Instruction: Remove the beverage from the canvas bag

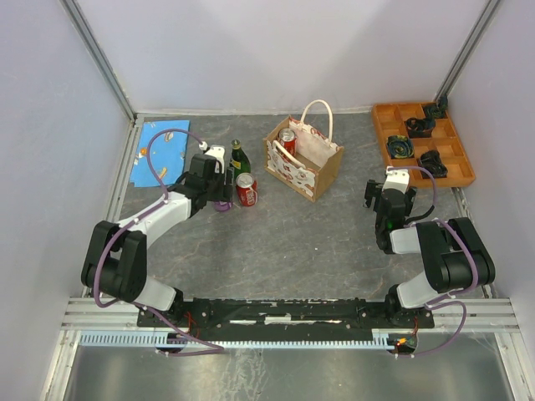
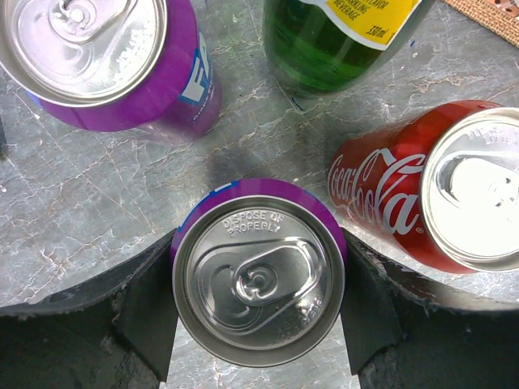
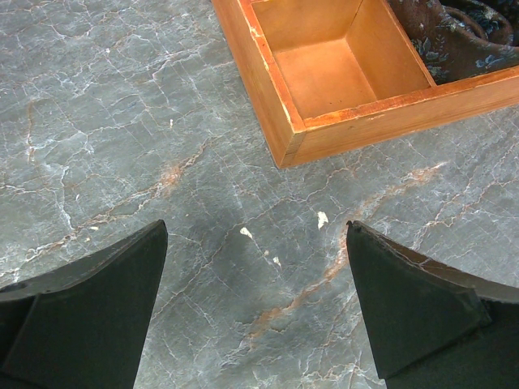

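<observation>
Two arms reach out from the near edge of the worktop (image 3: 122, 121). Left of the centre, the left gripper (image 2: 258, 263) is clamped on an upright purple can (image 2: 259, 279), with one of its fingers (image 2: 146, 312) pressed against each side. Toward the right edge, the right gripper (image 3: 256, 235) hangs over bare grey surface, its fingers spread wide with nothing between them. Just beyond the held can stand a second purple can (image 2: 113, 61), a green bottle (image 2: 340, 40) and a Coca-Cola can (image 2: 405, 194), near one another but apart. Farther back, midway along the far edge, the canvas bag (image 1: 311, 167) stands open, with a red beverage can (image 1: 287, 136) upright inside its left end. A blue cloth (image 1: 163, 150) lies in the far left corner and an orange tray (image 1: 380, 125) in the far right corner.
</observation>
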Controlling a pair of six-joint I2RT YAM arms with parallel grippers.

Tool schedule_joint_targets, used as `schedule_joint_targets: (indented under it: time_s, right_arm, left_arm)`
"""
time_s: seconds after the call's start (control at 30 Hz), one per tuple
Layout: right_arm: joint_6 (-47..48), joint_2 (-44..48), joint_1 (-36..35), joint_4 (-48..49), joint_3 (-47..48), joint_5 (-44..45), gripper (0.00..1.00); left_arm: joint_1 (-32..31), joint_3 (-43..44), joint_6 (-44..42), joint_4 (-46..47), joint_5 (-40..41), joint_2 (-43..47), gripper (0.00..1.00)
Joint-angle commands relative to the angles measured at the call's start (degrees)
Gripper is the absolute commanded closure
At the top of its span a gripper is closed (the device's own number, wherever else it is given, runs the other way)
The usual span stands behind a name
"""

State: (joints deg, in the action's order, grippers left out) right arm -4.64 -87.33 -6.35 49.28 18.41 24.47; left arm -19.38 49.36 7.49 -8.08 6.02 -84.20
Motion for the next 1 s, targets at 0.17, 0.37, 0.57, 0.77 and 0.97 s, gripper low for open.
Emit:
schedule_joint_targets:
  time_s: [0.17, 0.37, 0.57, 0.77, 0.97]
  right_arm:
    - [0.1, 0.4, 0.0, 2.8, 1.5, 0.1, 0.01]
    - [0.0, 0.4, 0.0, 2.8, 1.5, 0.1, 0.01]
    - [0.0, 0.5, 0.0, 2.8, 1.5, 0.1, 0.01]
    - [0.0, 0.4, 0.0, 2.8, 1.5, 0.1, 0.01]
    - [0.0, 0.4, 0.0, 2.8, 1.5, 0.1, 0.01]
  left_arm:
    - [0.3, 0.9, 2.0, 5.5, 2.3, 2.1, 0.1]
    - [0.3, 1.7, 2.0, 5.1, 2.6, 2.9, 0.01]
    - [0.3, 8.5, -1.4, 2.9, 3.1, 7.8, 0.02]
    - [0.2, 24.0, -6.8, 1.7, -5.1, 5.0, 0.04]
    - [-1.9, 41.0, -9.2, -1.4, -14.0, -7.1, 0.09]
